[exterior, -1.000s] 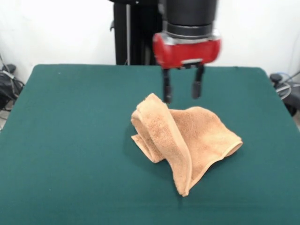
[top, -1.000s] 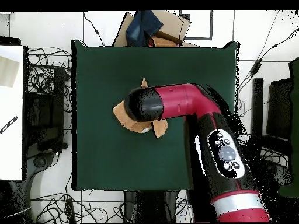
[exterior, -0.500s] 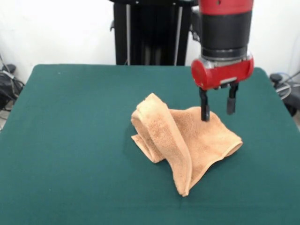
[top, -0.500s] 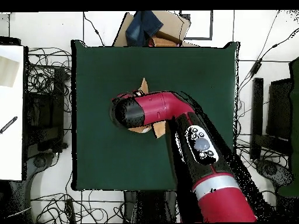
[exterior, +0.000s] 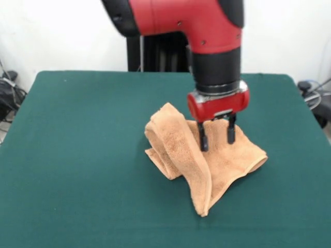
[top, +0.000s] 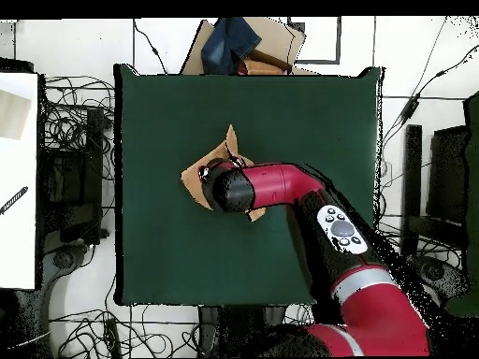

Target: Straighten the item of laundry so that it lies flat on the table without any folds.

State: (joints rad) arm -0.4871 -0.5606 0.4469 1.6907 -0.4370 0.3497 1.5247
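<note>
Tan terry-cloth towel (exterior: 204, 157) lies crumpled near the middle of the dark green felt table (exterior: 77, 155), one thick fold rolled over its left part. Red two-fingered gripper (exterior: 216, 138), fingers apart, hangs over the flatter layer beside the roll. Advice: pinch one layer only, low, then draw outward. No containers on the table.

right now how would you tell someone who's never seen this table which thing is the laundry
Look at the green table; near its middle, under the red arm's gripper, lies a tan towel. It is the only thing lying on the table: a thick terry cloth bunched into folds, one thick fold raised on one side, a hemmed corner pointing at the camera in the front view.
</note>
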